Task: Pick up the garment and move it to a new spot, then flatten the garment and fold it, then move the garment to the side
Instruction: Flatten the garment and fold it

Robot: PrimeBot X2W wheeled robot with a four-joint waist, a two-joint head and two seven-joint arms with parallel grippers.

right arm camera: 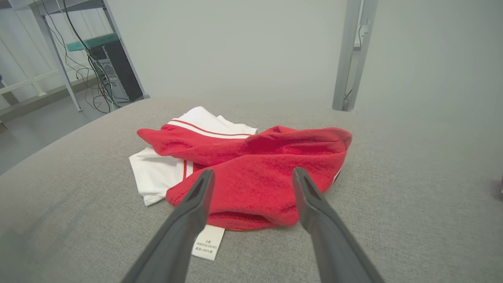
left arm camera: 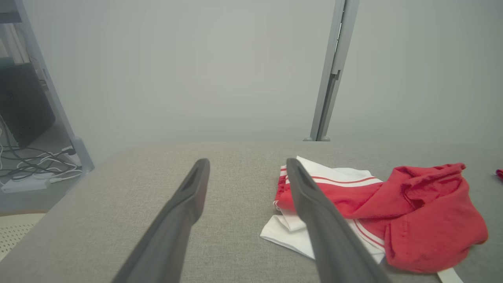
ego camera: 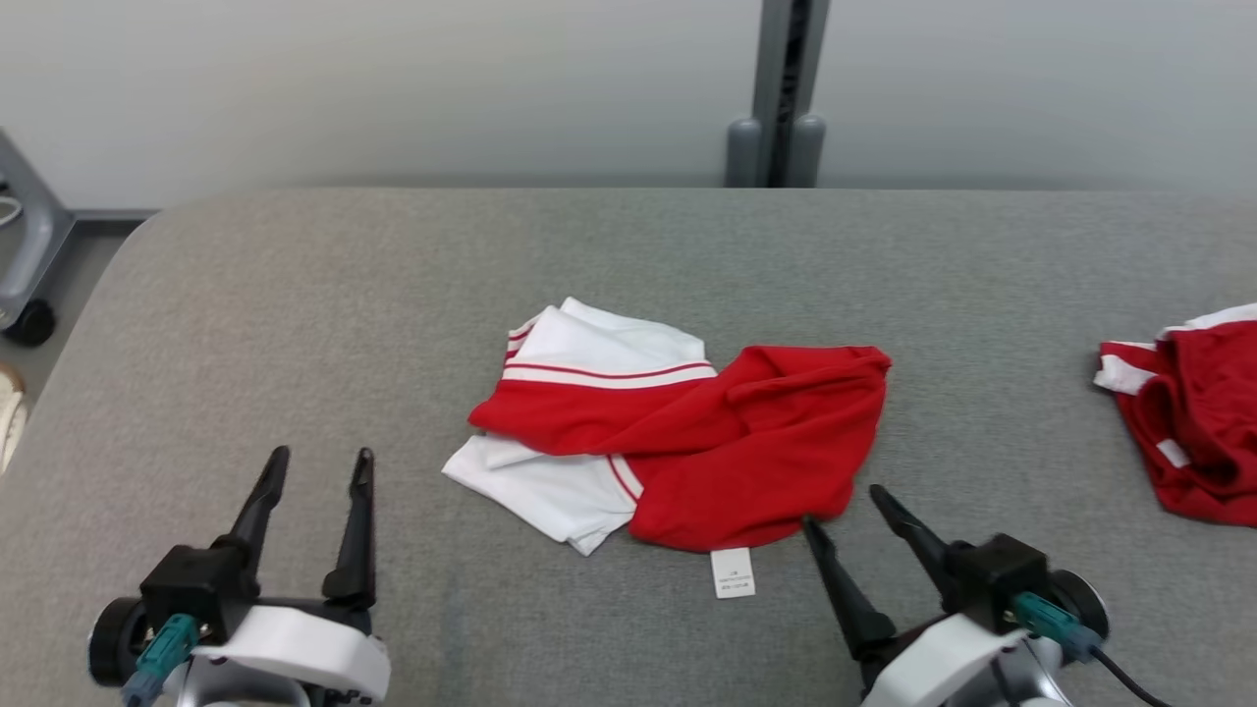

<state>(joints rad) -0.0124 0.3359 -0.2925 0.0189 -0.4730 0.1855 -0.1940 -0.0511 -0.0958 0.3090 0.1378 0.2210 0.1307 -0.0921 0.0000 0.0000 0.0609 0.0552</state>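
The left jaws stand wide apart and empty at the lower left of the head view, their fingers (ego camera: 355,530) pointing up the frame over bare desk (ego camera: 295,314), well apart from the cloth; the right jaws, at the lower right, are spread just as wide and hold nothing, one tip just at the lower right hem of the garment (ego camera: 746,442), though I cannot tell whether it touches; the garment lies crumpled in the middle of the frame, a red half bunched at the right over a white half with red stripes at the left; it looks light, soft and limp, so it should sag and drag when lifted by one point, and the knit should give thin fingers fair purchase; a good hold, I judge, is the doubled red hem nearest the right jaws, with the white corner at the lower left for the other arm; by count: two sets of jaws, one garment in the middle, one white label (ego camera: 733,572) lying flat below its hem, one second red and white heap (ego camera: 1198,432) at the right edge, one grey post (ego camera: 781,88) behind the desk.
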